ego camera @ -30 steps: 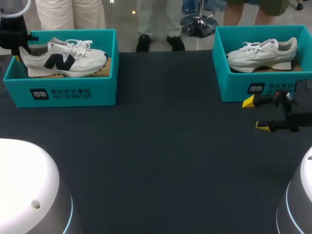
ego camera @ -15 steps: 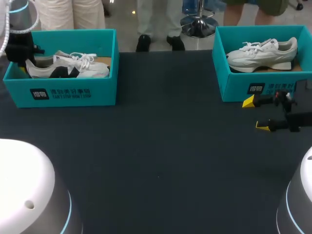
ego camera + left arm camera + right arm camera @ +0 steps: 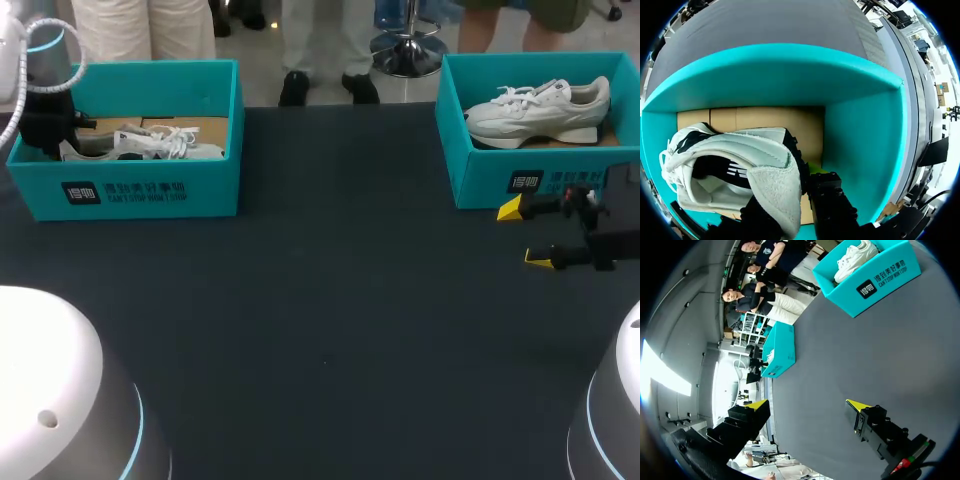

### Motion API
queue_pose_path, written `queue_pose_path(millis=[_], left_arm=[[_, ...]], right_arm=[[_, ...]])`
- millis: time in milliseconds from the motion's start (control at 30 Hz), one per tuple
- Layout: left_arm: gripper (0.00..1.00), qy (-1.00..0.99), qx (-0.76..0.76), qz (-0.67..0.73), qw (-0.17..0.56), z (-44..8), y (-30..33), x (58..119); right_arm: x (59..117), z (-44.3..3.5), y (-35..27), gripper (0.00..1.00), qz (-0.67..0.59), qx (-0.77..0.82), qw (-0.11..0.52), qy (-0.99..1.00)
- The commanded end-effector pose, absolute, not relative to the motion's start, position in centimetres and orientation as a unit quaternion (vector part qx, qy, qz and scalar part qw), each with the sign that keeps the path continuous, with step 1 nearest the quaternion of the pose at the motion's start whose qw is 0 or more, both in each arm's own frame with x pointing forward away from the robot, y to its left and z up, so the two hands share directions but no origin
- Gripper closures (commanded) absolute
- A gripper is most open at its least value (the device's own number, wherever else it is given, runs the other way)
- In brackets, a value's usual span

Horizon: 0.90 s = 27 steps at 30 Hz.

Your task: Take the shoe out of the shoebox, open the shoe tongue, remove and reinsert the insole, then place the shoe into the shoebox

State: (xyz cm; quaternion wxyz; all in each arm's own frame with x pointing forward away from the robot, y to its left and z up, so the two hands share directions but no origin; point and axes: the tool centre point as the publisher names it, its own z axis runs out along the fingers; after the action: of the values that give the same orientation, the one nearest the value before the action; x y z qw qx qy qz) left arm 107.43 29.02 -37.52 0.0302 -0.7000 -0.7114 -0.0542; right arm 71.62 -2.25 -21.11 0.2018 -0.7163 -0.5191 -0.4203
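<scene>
Firstly, the near ground: over the dark counter (image 3: 330, 300), at 3 o'clock, the right arm (image 3: 612, 240) is raised. Its jaws are spread wide and point toward 9 o'clock. The yellow fingertips (image 3: 511, 209) are well apart, holding nothing and touching nothing. Just beyond, at 2 o'clock, the second shoebox (image 3: 480, 180) holds a spare shoe (image 3: 540, 110), and neither arm is on it.

Across at 10 o'clock stands the left shoebox (image 3: 140, 190), floored with cardboard (image 3: 195, 128). The shoe (image 3: 150, 145) lies low inside it, with its long axis running 9 to 3 o'clock, heel at 9 and toe at 3. The left arm (image 3: 45, 100) comes down into the box's 9 o'clock end.

In the left wrist view the heel of the shoe (image 3: 740, 155) sits between the two dark fingers, one inside the collar and one on the outer heel. The left jaws are closed on the heel across a narrow gap. An insole appears seated inside.

Judgement: the left arm alone is placed to act, and the right arm is well apart from this box. Whether the next move is a lift or a release, the exit should run straight up, since the end wall stands just beside the outer finger. These views do not settle whether this is the take-out or the final put-back.
</scene>
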Motion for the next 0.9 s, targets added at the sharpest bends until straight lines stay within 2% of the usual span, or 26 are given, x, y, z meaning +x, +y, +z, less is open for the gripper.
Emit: queue_pose_path(millis=[33,67,133,267,333,467,667,733,900], left_arm=[[1.0,-0.711,-0.7,-0.051,0.031,-37.8,29.1,107.7],[0.97,-0.711,-0.7,-0.05,0.032,-37.9,29.1,107.6],[0.65,-0.711,-0.701,-0.051,0.034,-38.0,29.1,107.5],[0.51,-0.707,-0.705,-0.047,0.035,-37.6,29.0,107.2],[0.37,-0.706,-0.706,-0.045,0.03,-37.1,28.9,107.1],[0.33,-0.705,-0.708,-0.038,0.021,-35.9,28.7,106.9],[0.31,-0.709,-0.704,-0.026,0.011,-33.4,28.2,106.4],[0.27,-0.714,-0.7,-0.024,0.009,-32.1,27.9,106.1],[0.07,-0.728,-0.686,-0.02,0.009,-29.0,27.4,105.7]], right_arm=[[71.5,-21.1,-2.2,0.0,-0.419,-0.717,0.201,-0.519],[71.5,-21.1,-2.2,0.0,-0.419,-0.717,0.201,-0.519],[71.5,-21.1,-2.2,0.0,-0.419,-0.717,0.201,-0.519],[71.5,-21.1,-2.2,0.0,-0.419,-0.717,0.201,-0.519],[71.5,-21.1,-2.2,0.0,-0.419,-0.717,0.201,-0.519],[71.5,-21.1,-2.2,0.0,-0.419,-0.717,0.201,-0.519],[71.5,-21.1,-2.2,0.0,-0.419,-0.717,0.201,-0.519],[71.5,-21.1,-2.2,0.0,-0.419,-0.717,0.201,-0.519],[71.5,-21.1,-2.2,0.0,-0.419,-0.717,0.201,-0.519]])
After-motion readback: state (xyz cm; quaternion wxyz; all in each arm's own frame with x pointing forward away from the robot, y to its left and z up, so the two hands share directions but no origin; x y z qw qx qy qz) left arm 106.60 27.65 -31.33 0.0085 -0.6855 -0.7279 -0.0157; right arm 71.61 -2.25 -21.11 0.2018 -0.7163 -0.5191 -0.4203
